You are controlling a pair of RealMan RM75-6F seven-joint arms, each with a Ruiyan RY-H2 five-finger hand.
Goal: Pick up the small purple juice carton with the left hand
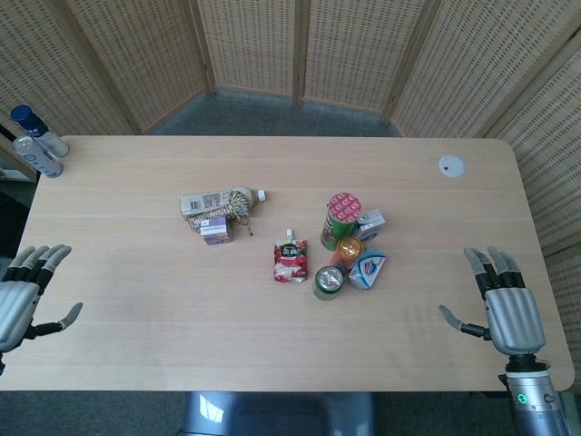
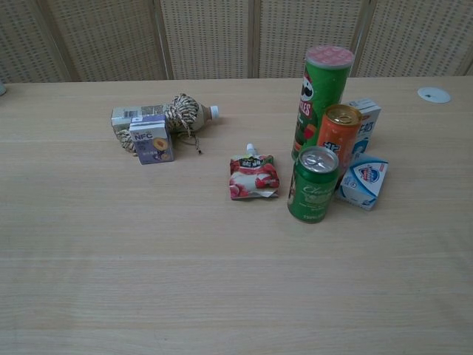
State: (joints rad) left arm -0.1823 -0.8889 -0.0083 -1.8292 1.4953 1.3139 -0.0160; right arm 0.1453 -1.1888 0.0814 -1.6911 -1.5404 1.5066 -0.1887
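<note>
The small purple juice carton [image 1: 216,230] stood upright on the table [image 1: 136,345], left of the middle, touching the front of a bottle [image 1: 221,202] that lay on its side with twine wound around it. The left hand [image 1: 20,295] was at the left edge of the table, well apart from the carton, fingers spread and holding nothing. The right hand [image 1: 505,307] was at the right edge, also spread and empty. A red pouch [image 2: 253,176] lay between the carton and a group of cans [image 2: 312,183].
</note>
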